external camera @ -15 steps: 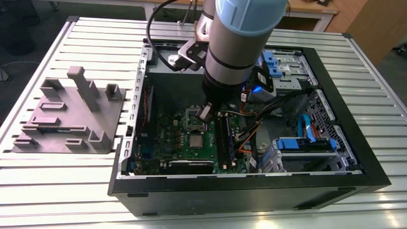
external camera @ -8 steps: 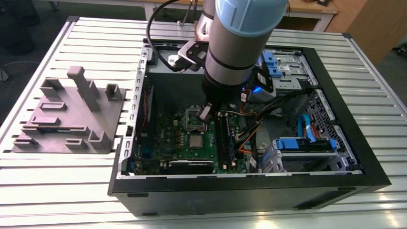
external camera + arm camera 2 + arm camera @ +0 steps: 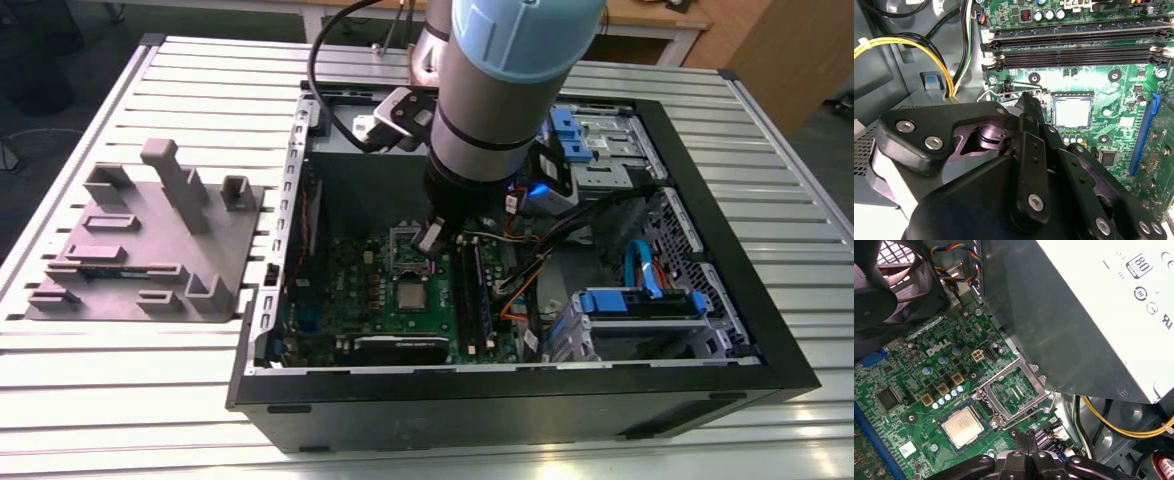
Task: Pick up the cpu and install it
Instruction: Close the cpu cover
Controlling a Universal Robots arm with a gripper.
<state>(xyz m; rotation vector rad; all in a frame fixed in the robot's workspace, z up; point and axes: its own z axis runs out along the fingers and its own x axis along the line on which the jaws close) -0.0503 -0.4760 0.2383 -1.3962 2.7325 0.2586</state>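
The cpu (image 3: 962, 426) lies seated in its socket, just beside the open socket frame (image 3: 1039, 380). The pincer (image 3: 1023, 438) hovers near the frame, pressed together and empty. I judge placement done, with the frame not yet latched.

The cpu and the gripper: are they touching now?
Apart. In the first wrist view, green board shows between the gripper and the cpu.

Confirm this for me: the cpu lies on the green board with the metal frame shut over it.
Not quite. The cpu does lie on the green board, but the metal frame is not shut over it: it is swung open and sits beside the cpu, whose top is bare. The first wrist view shows this.
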